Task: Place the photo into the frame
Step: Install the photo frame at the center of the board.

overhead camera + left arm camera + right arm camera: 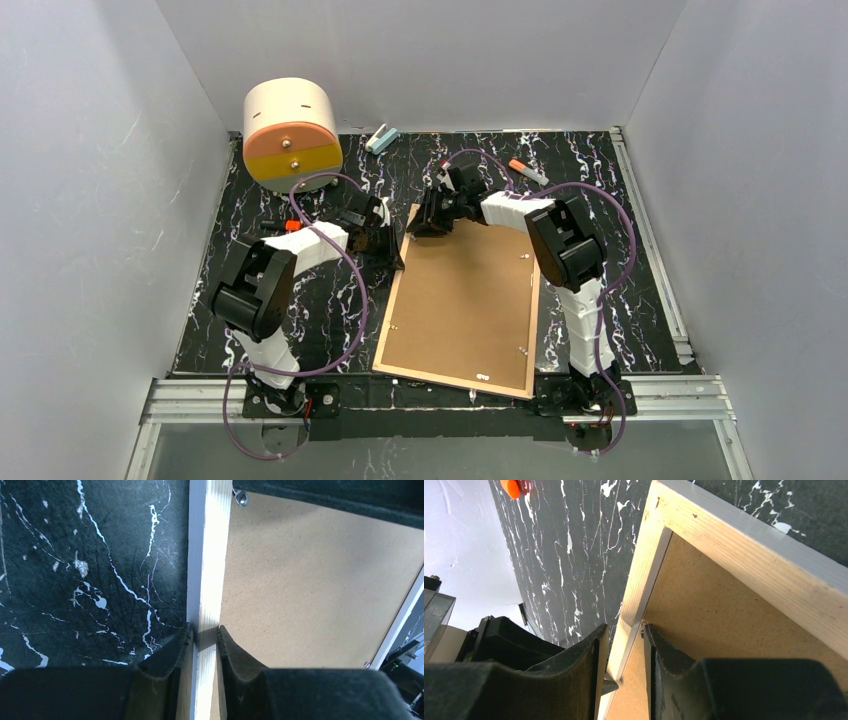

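The frame (394,292) lies face down on the black marble mat, its brown backing board (465,300) up; the photo is hidden. My left gripper (392,246) is at the frame's left rim near the far end. In the left wrist view it (205,628) is shut on the light wooden rim (210,555), one finger on each side. My right gripper (425,222) is at the far left corner. In the right wrist view it (625,627) straddles the rim (744,550) with its jaws apart. A small metal tab (607,686) sits between them.
A cream round box with orange and yellow drawers (291,133) stands at the back left. A pale blue stapler-like item (381,138) and an orange-capped marker (527,171) lie along the back. White walls close in three sides. The frame's near edge reaches the metal rail (660,390).
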`<state>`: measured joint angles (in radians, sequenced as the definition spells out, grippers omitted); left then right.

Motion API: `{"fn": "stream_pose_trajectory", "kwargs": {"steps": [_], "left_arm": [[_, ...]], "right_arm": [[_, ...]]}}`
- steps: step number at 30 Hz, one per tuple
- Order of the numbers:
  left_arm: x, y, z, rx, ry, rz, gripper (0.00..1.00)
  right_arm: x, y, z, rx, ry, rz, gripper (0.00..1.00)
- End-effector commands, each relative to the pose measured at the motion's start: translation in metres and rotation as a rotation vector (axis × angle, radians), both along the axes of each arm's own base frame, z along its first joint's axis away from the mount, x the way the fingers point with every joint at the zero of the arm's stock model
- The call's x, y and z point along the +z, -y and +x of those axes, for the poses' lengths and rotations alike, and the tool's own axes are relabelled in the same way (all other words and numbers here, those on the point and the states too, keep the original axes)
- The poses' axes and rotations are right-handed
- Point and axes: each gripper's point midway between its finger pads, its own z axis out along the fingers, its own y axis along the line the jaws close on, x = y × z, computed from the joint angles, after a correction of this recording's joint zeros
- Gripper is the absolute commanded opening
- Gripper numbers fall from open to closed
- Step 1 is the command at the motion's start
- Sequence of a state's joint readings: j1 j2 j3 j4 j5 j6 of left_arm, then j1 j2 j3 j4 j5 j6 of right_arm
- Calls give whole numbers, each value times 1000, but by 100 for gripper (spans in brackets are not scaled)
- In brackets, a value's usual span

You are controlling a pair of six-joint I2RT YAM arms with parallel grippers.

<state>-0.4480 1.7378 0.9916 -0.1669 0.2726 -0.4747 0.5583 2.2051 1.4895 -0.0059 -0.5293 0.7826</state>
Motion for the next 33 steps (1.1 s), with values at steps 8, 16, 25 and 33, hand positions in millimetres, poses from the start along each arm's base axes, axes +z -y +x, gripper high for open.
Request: {"fn": "stream_pose_trajectory", "kwargs": {"steps": [8, 16, 25, 33], "left_arm": [[-23, -12, -9, 10, -69, 43, 4], [-26, -12, -4, 14, -77, 66, 3], [-14, -14, 7, 20, -43, 61, 12], [-15, -17, 25, 31, -15, 78, 12]], "right_arm": [[18, -21, -25, 128, -51, 163, 39], [25, -21, -19, 107, -32, 187, 38], [78, 6, 8, -15, 112, 152, 44], [70, 103, 18, -260, 130, -139, 52]]}}
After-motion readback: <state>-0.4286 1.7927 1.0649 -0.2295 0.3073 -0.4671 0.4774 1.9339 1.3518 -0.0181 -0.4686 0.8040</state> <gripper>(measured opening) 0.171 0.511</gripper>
